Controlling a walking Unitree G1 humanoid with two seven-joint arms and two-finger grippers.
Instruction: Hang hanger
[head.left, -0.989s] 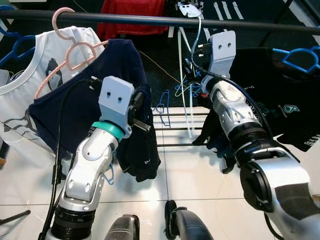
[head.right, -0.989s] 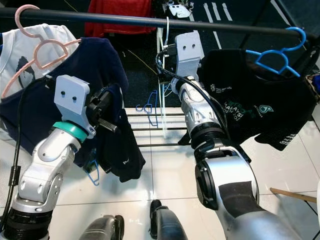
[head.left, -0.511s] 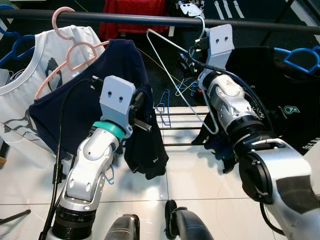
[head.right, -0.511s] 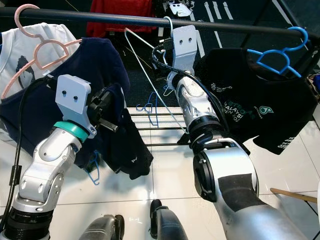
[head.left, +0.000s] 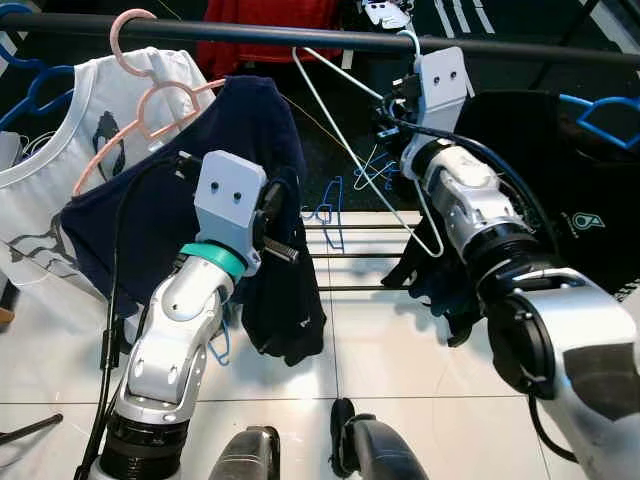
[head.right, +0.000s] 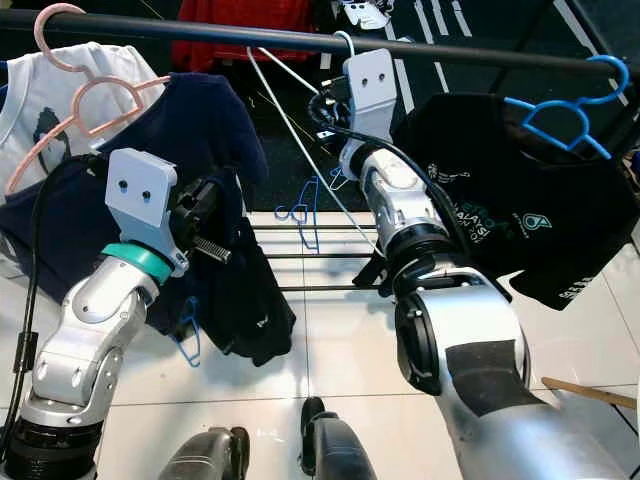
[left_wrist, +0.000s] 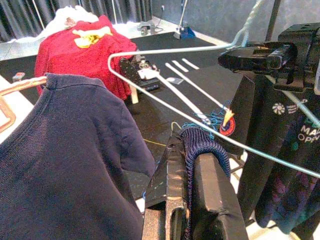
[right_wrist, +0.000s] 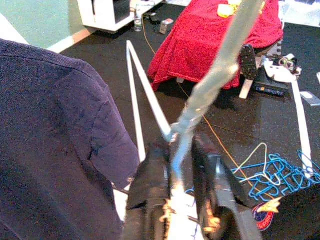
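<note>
White floor tiles lie below a black rail in the left eye view, with a navy shirt on a pink hanger and a white shirt next to it. The right gripper is raised just under the rail, its jaws closed on the neck of a pale wire hanger whose hook sits at the rail and whose frame slants down beside the arm. The left gripper is lower, pinching a fold of the navy shirt. In the right eye view a black shirt hangs on a blue hanger beyond the right arm. From the left wrist view, navy knit cloth is clamped between the black fingers, the wire hanger's frame crosses just ahead of them, and a red cloth lies over a piece of furniture beyond. From the right wrist view, the two fingers squeeze the hanger's twisted neck, and loose blue hangers lie on the floor past them.
</note>
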